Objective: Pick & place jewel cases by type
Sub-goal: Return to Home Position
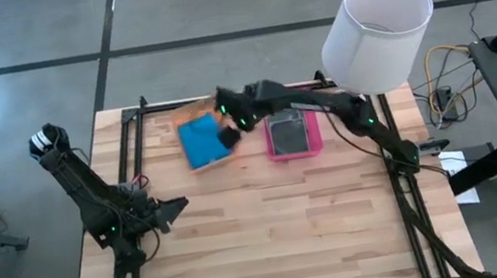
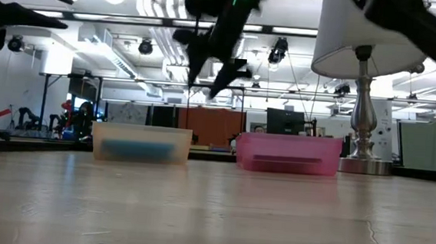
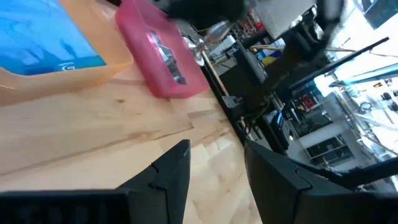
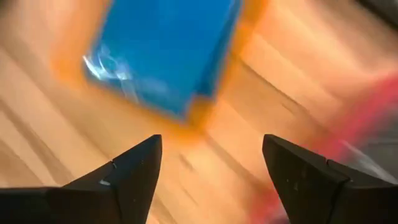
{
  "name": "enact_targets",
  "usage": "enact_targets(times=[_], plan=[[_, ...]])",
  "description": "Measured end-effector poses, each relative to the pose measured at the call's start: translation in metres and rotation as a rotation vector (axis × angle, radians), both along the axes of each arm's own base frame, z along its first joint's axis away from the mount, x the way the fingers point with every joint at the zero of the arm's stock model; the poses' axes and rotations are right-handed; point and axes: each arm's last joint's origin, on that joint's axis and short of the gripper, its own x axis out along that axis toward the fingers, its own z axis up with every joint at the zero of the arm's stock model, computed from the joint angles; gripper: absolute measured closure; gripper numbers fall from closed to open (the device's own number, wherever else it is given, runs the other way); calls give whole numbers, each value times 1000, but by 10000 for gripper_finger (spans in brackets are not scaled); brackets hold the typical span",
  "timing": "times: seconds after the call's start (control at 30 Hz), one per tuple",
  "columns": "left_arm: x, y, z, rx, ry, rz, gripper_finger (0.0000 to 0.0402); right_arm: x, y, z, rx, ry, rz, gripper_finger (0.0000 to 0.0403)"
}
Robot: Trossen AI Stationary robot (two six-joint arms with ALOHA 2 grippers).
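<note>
sitting at the table's left, the left gripper (image 1: 178, 207) is parted and empty. two trays stand side by side: the orange tray (image 1: 214, 165) holds blue jewel cases (image 1: 197, 143), number unclear, with the right gripper (image 1: 228, 138) above them, spread wide, gripping nothing. the pink tray (image 1: 296, 155) holds dark jewel cases (image 1: 292, 133).

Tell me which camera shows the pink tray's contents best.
Left wrist view: it looks into the pink tray, showing dark cases inside. The high view shows them small and grey. The low view shows only the tray's wall; the right wrist view a pink edge and part of the dark cases, blurred.
</note>
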Motion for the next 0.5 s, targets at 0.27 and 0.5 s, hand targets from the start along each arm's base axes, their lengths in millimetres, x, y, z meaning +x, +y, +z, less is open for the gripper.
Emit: enact_targets(times=[0.27,0.5], plan=[[17,-1,23,51,8,4,267,-68,168,83,-370,-160,376,137],[44,0,63,210,45,-130,267,-173,191,70,-253,-370,294,175]])
